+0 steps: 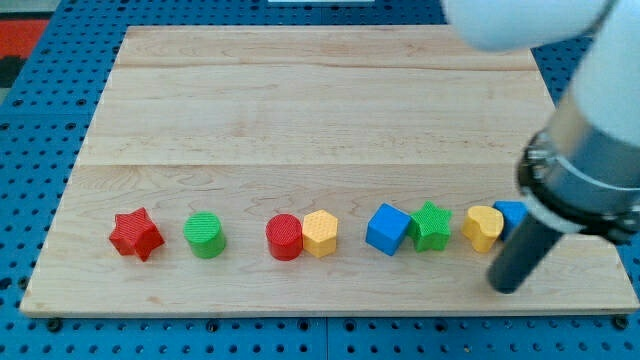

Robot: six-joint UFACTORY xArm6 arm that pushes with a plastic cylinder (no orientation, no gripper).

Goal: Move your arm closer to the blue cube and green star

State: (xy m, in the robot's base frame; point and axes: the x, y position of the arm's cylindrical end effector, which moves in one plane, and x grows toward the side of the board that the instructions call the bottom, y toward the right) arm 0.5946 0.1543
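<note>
Wooden surface (300, 100): carries one row of blocks near the view's bottom. Rod end effector, no jaws to part or close; tip (505, 287) rests beside the yellow heart (484, 227), right of the touching blue cube (387, 229) and green star (431, 225), probably approaching them.

blue cube (387, 229) flat (slightly turned) | green star (431, 225) touching its right side

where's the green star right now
The green star sits in the row of blocks near the view's bottom, right of centre, touching the blue cube on its left, with the yellow heart just to its right.
</note>
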